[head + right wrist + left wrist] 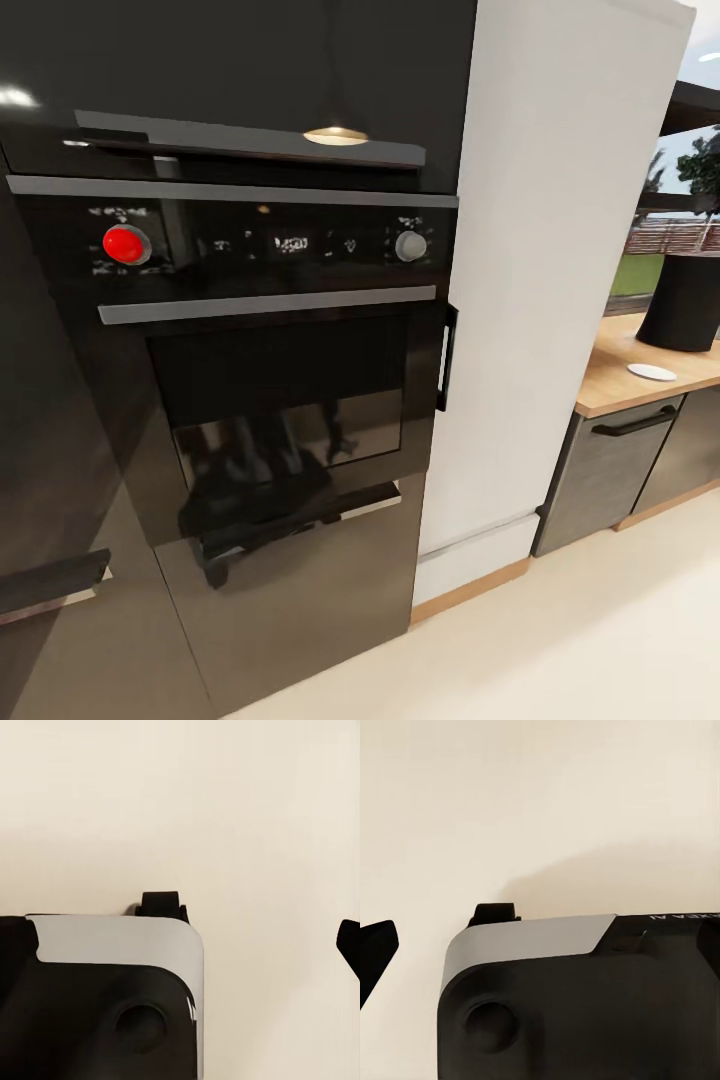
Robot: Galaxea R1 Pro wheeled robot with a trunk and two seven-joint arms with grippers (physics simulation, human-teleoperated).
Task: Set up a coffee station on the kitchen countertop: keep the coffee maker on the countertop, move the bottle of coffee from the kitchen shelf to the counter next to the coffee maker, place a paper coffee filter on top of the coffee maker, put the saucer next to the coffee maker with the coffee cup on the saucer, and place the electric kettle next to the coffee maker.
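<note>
While the robot faces a tall bank of dark cabinets, little of the coffee station can be judged as done. At the left of the head view stands a built-in oven [270,400] with a red knob [125,244] and a grey knob [410,245] on its control strip; its glass door is shut, and what is inside cannot be made out through the reflections. Next comes a tall white panel [540,280], then, at the far right, a corner of the wood-look worktop [615,385] over a grey cabinet front [605,480] with a dark handle. On that worktop lies a small flat white disc, probably the saucer [651,372], with nothing resting on it (no cup yet), near a large dark rounded object [685,300] cut off by the frame, which I cannot identify. So every placement appears still ahead, as far as these views allow.

Both wrist views look down past the robot's dark base [585,1005] onto pale floor [180,802]. Whether either set of jaws is apart or together I cannot tell.
</note>
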